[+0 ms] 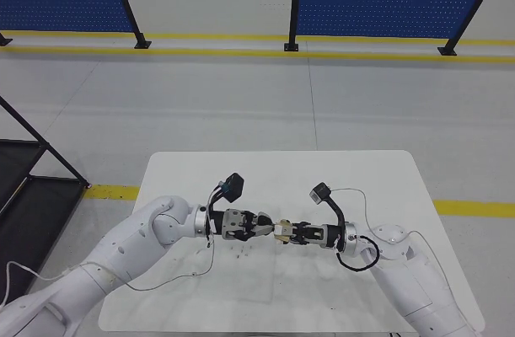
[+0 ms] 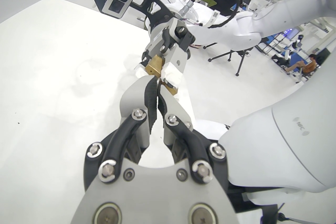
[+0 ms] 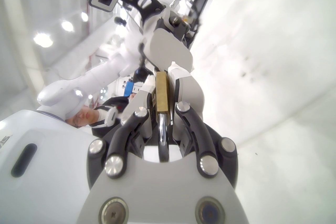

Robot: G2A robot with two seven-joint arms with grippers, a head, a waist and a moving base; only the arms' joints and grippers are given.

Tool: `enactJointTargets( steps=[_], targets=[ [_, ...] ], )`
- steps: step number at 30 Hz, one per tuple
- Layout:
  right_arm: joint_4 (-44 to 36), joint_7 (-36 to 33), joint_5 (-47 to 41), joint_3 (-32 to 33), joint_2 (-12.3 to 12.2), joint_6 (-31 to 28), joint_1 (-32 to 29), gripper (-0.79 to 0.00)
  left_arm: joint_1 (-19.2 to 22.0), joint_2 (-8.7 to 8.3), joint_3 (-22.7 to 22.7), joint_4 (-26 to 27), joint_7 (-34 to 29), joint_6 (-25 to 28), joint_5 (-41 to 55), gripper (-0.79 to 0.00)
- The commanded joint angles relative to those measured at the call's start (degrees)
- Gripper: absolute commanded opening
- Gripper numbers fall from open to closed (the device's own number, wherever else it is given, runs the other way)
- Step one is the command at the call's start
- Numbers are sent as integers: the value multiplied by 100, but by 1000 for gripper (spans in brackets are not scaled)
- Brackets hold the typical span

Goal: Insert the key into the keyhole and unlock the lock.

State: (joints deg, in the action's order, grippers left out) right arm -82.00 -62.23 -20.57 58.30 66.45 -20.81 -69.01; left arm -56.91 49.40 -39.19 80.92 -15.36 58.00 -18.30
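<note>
While right tool point(image 3: 162, 78) clamps brass padlock point(image 3: 162, 93), left tool point(image 2: 157, 80) pinched closed at its end, contents hidden.

The lock point(image 3: 162, 93) body is seen as dull, brushed brass, and its shackle point(image 3: 163, 135) as glossy polished steel. The left gripper point(image 2: 157, 83) is made of satin grey metal, with black ribbed pads point(image 2: 150, 96), matt black links and shiny screw heads. The right gripper point(image 3: 162, 78) is finished alike, with white-covered fingers. The table point(image 1: 324, 173) is topped in smooth, matt white.
</note>
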Motion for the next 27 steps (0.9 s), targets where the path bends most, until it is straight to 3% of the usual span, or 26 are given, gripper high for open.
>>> enactJointTargets(
  steps=[1, 10, 27],
  targets=[
    [0, 0, 0, 0, 0, 0, 0, -785, 22, -25, 55, 15, 96, 0, -57, -785],
    [0, 0, 0, 0, 0, 0, 0, -785, 171, -144, 339, 77, 764, 0, -551, -785],
    [0, 0, 0, 0, 0, 0, 0, -785, 642, -344, 1193, -130, 2769, 0, -1964, -785]
  ],
)
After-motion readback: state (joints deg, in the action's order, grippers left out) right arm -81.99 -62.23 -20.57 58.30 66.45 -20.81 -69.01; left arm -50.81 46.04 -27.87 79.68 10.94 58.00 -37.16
